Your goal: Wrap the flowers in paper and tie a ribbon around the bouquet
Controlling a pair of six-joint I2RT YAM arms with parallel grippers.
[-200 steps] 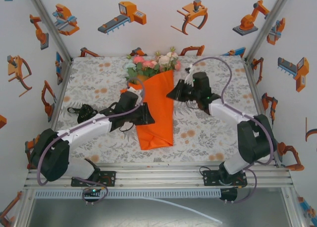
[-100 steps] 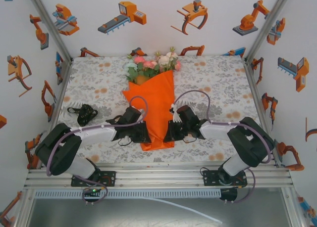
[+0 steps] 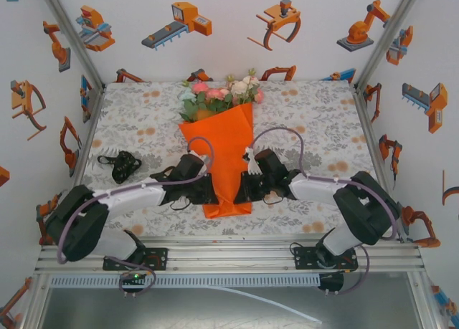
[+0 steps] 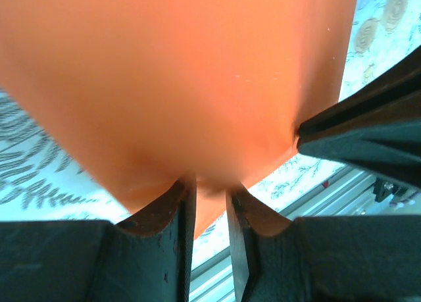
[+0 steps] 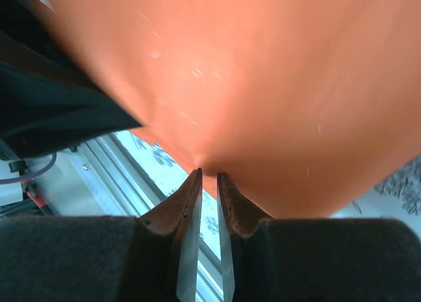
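Bouquet point(image 3: 226, 153) lies mid-table on the floral tablecloth point(image 3: 323, 121), its flowers point(image 3: 222, 94) pointing to the far side and the orange paper point(image 3: 228, 171) cone narrowing toward the arms; the left gripper point(image 4: 210, 183) is at the paper's lower left edge with partly open fingers; the right gripper point(image 5: 208, 175) is at the lower right edge likewise; the black ribbon point(image 3: 122, 164) lies bunched well apart at the left.
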